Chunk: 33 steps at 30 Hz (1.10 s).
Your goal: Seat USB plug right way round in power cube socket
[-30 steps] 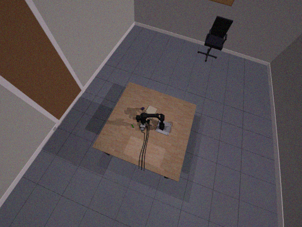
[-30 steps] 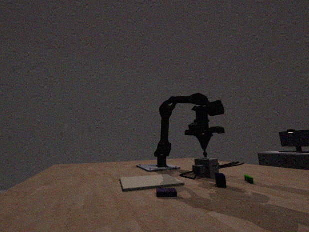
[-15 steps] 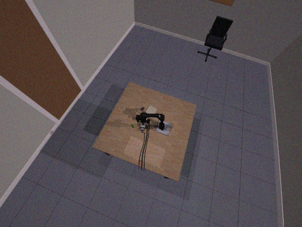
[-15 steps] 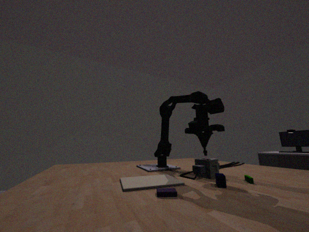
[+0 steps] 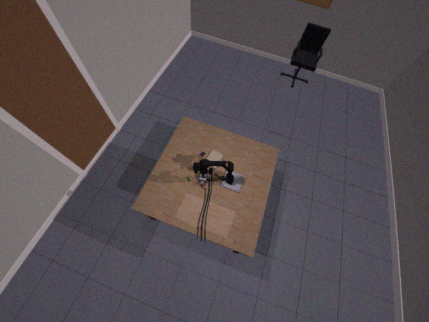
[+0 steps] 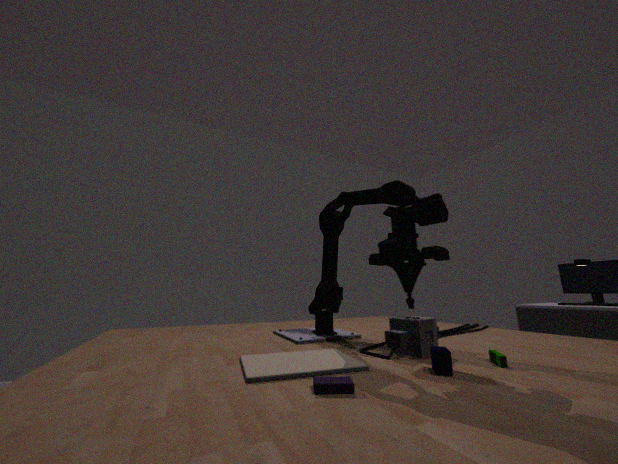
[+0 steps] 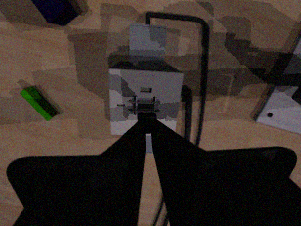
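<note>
Though small, the USB plug [image 6: 410,302] looks stiff and light, best pinched across its body.
Near the wrist view's foreground, the gripper [image 5: 203,175] [image 6: 410,295] [image 7: 148,125] pinches it — just above the power cube [image 5: 203,179] [image 6: 425,336] [image 7: 122,97], which stands on the worktop [image 5: 250,153] [image 6: 175,400] [image 7: 29,141].

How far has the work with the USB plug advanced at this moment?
Partway, it seems. Done: the plug is out of the power cube, with a gap visible below it. In hand: the gripper is shut on it above the cube. Left: turning it if needed (I cannot tell its orientation), seating it, releasing, and moving clear.
</note>
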Each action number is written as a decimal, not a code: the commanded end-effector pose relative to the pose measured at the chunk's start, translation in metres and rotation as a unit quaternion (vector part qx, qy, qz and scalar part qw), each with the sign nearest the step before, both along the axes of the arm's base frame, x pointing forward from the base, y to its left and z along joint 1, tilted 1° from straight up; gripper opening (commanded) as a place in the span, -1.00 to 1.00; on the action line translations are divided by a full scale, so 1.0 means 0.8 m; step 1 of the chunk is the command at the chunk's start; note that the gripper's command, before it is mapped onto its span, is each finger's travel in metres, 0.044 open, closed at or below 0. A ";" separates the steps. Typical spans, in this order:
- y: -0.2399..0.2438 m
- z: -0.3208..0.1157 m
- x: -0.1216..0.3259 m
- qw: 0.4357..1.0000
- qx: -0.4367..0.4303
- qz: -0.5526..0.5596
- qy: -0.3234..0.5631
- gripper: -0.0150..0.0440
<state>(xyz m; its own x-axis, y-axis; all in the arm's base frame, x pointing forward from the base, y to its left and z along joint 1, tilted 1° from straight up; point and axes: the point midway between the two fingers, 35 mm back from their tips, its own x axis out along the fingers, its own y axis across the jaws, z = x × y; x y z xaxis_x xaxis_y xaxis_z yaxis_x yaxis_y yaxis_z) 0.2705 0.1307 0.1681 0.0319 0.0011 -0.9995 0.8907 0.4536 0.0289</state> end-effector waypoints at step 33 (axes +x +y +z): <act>0.000 -0.001 -0.001 0.897 -0.014 0.442 0.000 -0.49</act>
